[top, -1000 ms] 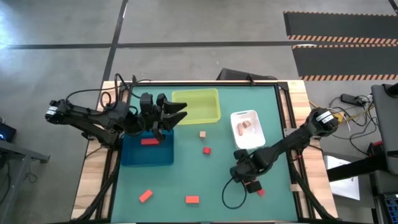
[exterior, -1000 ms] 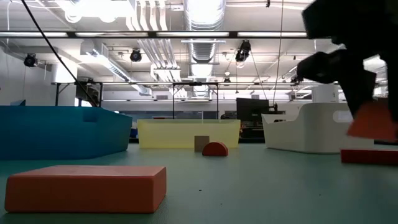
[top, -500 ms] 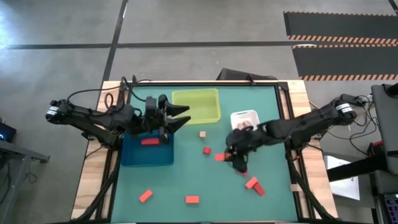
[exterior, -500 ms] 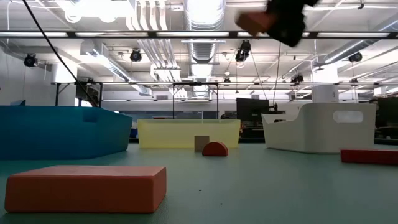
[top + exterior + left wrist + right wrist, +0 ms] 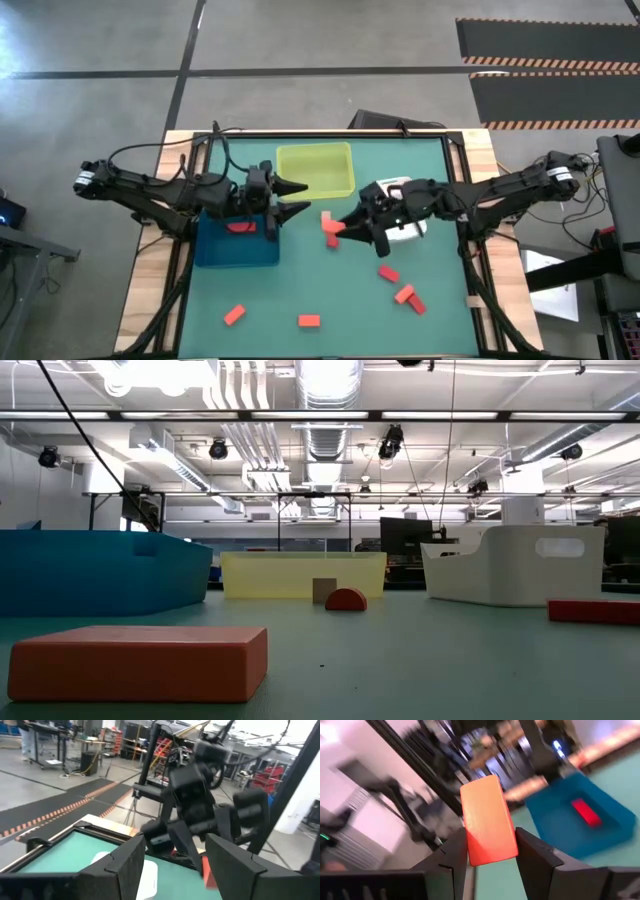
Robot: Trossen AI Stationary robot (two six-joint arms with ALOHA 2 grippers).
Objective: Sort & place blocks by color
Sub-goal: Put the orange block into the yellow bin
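My right gripper [image 5: 341, 229] hangs above the table's middle, shut on a red-orange block [image 5: 329, 228] [image 5: 487, 820]. My left gripper [image 5: 298, 197] is open. It points right from the blue tray's [image 5: 215, 255] right edge, facing the right gripper across a short gap. A red bar [image 5: 240, 227] [image 5: 585, 812] lies flat in the blue tray. More red blocks lie on the mat: three [image 5: 404, 294] at right and two [image 5: 309, 321] near the front edge. A tan cube [image 5: 324, 590] and a red half-round [image 5: 346, 599] rest at the middle. My right gripper pinches the red-orange block between its two fingers [image 5: 540, 855], one on each long side [image 5: 470, 845]. The block's far end [image 5: 482, 787] sticks out past the fingertips. The fingers come from the table's right, pointing left. The block is lifted clear of the mat.
The yellow-green tray [image 5: 315, 168] sits at the far edge, behind both grippers. The white tray [image 5: 393, 187] is mostly hidden under my right arm. A red bar [image 5: 135, 660] lies close to the low camera. Open mat shows between the blue tray and the right-hand blocks.
My right gripper has risen from the mat near the front right with the red-orange block. It has swung toward the table's left and far side, to the middle. My left gripper has sunk a little, out over the blue tray's right edge.
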